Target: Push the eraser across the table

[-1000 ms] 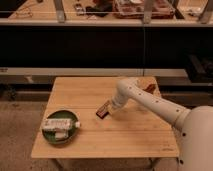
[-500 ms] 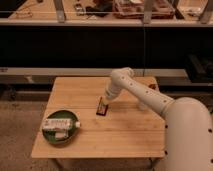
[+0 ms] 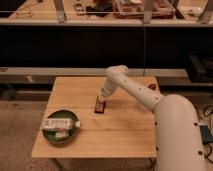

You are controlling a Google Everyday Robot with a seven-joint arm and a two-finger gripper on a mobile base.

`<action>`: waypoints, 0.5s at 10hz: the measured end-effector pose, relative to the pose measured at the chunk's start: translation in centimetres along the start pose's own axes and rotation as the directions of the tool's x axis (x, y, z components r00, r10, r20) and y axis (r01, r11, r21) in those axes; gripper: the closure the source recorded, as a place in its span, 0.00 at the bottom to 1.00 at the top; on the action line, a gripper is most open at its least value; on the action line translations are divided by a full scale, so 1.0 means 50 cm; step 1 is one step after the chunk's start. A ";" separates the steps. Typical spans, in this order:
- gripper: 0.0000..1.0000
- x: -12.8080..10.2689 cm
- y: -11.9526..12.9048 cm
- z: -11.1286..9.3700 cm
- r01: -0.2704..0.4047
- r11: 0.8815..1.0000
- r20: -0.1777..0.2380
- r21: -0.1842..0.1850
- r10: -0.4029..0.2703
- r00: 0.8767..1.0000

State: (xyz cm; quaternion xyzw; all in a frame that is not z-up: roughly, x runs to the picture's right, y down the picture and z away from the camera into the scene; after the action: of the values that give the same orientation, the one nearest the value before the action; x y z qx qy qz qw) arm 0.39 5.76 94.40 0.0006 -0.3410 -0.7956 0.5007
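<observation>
The eraser (image 3: pixel 100 107) is a small dark red-brown block lying flat near the middle of the wooden table (image 3: pixel 120 132). My gripper (image 3: pixel 101 98) hangs from the white arm and sits just above the eraser's far end, touching or almost touching it. The arm reaches in from the right, bent over the table's back half.
A green bowl (image 3: pixel 60 135) holding a white packet (image 3: pixel 59 124) sits at the table's front left. A small brown object (image 3: pixel 151 87) lies near the back right edge. A dark shelf unit stands behind the table.
The arm has swung left and toward the back of the table. The eraser is still near the middle.
</observation>
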 end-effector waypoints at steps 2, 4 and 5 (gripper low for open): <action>1.00 -0.030 0.023 -0.035 -0.098 0.995 -0.057 -0.003 0.098 0.994; 1.00 -0.059 0.033 -0.050 -0.153 0.988 -0.090 0.005 0.152 0.984; 1.00 -0.058 0.030 -0.051 -0.154 0.988 -0.093 0.006 0.154 0.984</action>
State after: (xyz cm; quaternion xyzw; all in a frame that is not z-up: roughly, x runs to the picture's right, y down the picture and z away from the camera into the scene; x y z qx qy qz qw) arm 3.88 6.28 92.26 0.0113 -0.3158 -0.7538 0.5761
